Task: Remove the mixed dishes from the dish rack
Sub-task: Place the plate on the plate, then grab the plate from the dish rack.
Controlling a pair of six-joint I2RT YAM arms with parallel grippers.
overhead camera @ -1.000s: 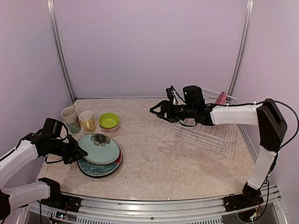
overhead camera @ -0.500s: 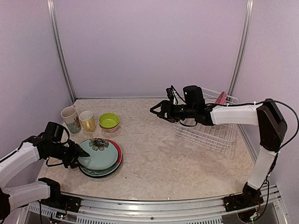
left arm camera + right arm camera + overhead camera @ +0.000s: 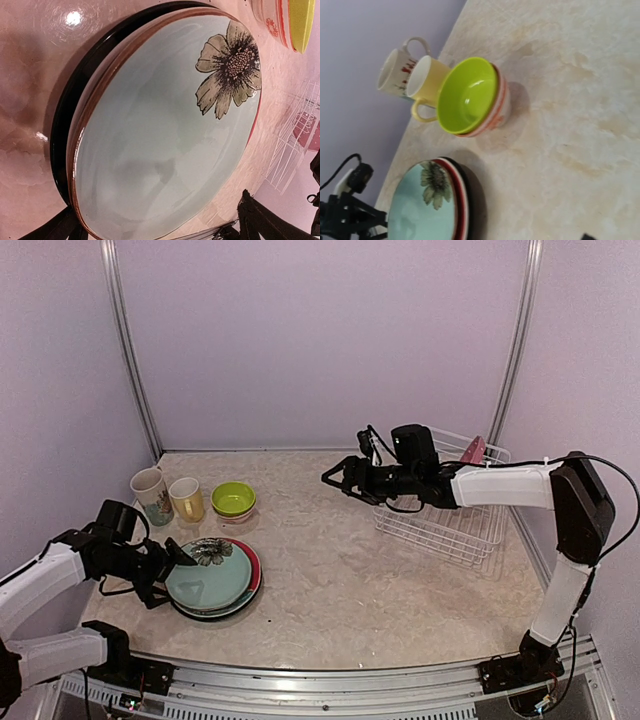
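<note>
The teal flower plate lies on top of a dark plate at the table's front left. My left gripper is open, its fingers standing either side of the plate's near rim and apart from it. My right gripper hangs open and empty in the air, left of the white dish rack. A pink plate stands upright in the rack's far end. In the right wrist view the right gripper's own fingers barely show.
Behind the plate stack stand a cream mug, a yellow cup and a lime-green bowl nested in a white-and-red bowl. Walls close in the table at the left, back and right.
My left gripper lowered the flower plate flat onto the stack and opened, letting it go. The right arm stayed in place, its jaws a little wider.
</note>
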